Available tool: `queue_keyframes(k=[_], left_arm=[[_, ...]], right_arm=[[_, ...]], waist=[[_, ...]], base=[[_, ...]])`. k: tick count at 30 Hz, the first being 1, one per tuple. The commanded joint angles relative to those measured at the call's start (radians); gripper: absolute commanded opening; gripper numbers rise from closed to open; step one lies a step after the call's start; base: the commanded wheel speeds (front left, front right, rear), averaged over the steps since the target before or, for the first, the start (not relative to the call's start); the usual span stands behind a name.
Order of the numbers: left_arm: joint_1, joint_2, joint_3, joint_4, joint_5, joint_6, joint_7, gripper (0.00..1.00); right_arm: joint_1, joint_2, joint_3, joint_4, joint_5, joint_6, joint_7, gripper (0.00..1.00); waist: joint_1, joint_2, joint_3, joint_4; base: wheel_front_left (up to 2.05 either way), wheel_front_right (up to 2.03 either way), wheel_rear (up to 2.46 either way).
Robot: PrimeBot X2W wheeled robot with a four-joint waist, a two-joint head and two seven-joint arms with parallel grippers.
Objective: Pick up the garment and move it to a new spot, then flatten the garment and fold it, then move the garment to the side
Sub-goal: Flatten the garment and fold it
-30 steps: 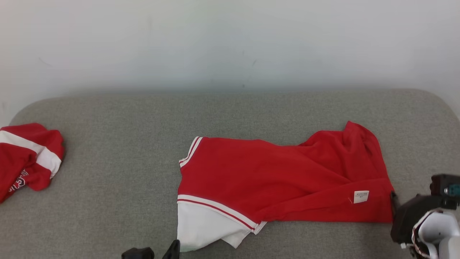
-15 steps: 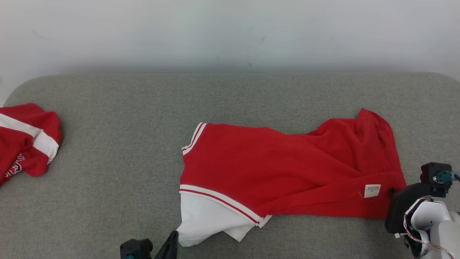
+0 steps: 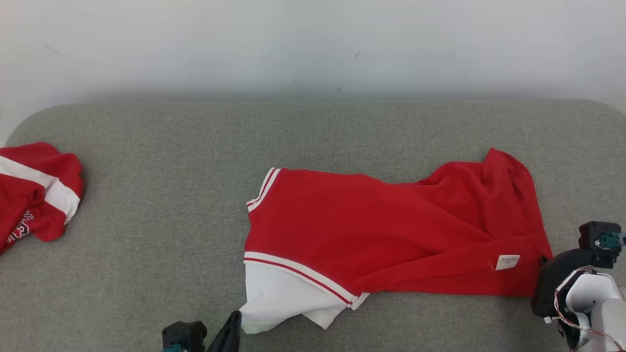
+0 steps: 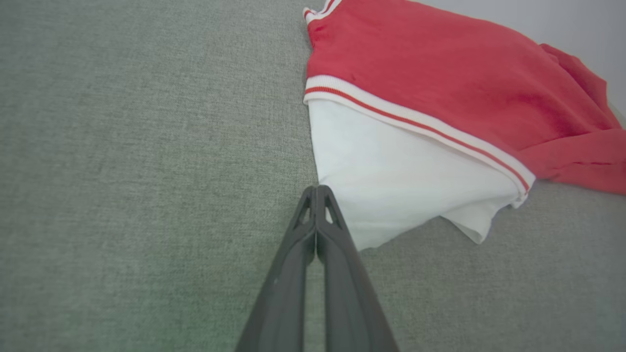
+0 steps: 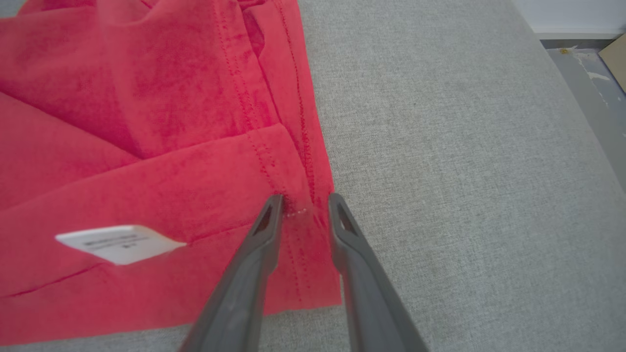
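The garment (image 3: 381, 230) is a red shirt with white-striped trim, a white lower panel (image 4: 391, 176) and a small white tag (image 3: 507, 262). It lies spread on the grey cushion. My left gripper (image 3: 234, 320) is at the bottom edge, just left of the white corner. Its fingers (image 4: 317, 191) are shut, tips against the edge of the white panel, with nothing seen between them. My right gripper (image 5: 304, 199) is open over the red hem corner (image 5: 313, 274), one finger on either side of the seam. In the head view it (image 3: 543, 260) touches the garment's right end.
A second red-and-white garment (image 3: 34, 195) lies bunched at the cushion's far left. The grey cushion (image 3: 146, 171) ends at a pale wall (image 3: 313, 44) behind. Its rounded right edge drops to the floor (image 5: 596, 83).
The camera moved, shifting the whole picture upward. My right wrist has edged a little to the right at the garment's corner. The left gripper stays by the white corner.
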Motion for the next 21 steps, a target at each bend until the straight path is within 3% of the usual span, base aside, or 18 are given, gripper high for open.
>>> queue_keyframes(k=[1, 6, 12, 14, 21], left_arm=[[-0.003, 0.004, -0.001, 0.001, -0.005, 0.002, -0.001, 0.00], [-0.003, 0.008, -0.001, -0.004, -0.009, 0.004, 0.003, 0.00], [-0.008, 0.014, -0.002, -0.010, -0.007, 0.009, 0.005, 0.00], [-0.009, 0.018, -0.001, -0.012, -0.007, 0.012, 0.004, 0.00], [-0.013, 0.029, 0.020, -0.032, -0.005, 0.020, -0.034, 0.00]], right_arm=[[0.001, -0.003, -0.004, -0.003, -0.008, 0.001, -0.003, 0.45], [0.000, -0.001, 0.002, 0.006, 0.000, 0.001, 0.013, 0.42], [-0.012, -0.004, 0.008, 0.028, 0.017, 0.001, 0.014, 0.27], [-0.017, -0.004, 0.015, 0.030, 0.021, 0.001, 0.006, 0.01], [-0.026, -0.003, 0.053, -0.026, 0.042, 0.001, -0.049, 0.00]], waist=[[-0.0001, -0.0001, 0.000, 0.000], [-0.0001, -0.0001, 0.002, 0.000], [-0.0001, -0.0001, 0.010, 0.006], [-0.0001, -0.0001, 0.012, 0.008], [-0.0001, -0.0001, -0.002, -0.002]], base=[[0.00, 0.00, 0.00], [0.00, 0.00, 0.00], [0.00, 0.00, 0.00], [0.00, 0.00, 0.00], [0.00, 0.00, 0.00]])
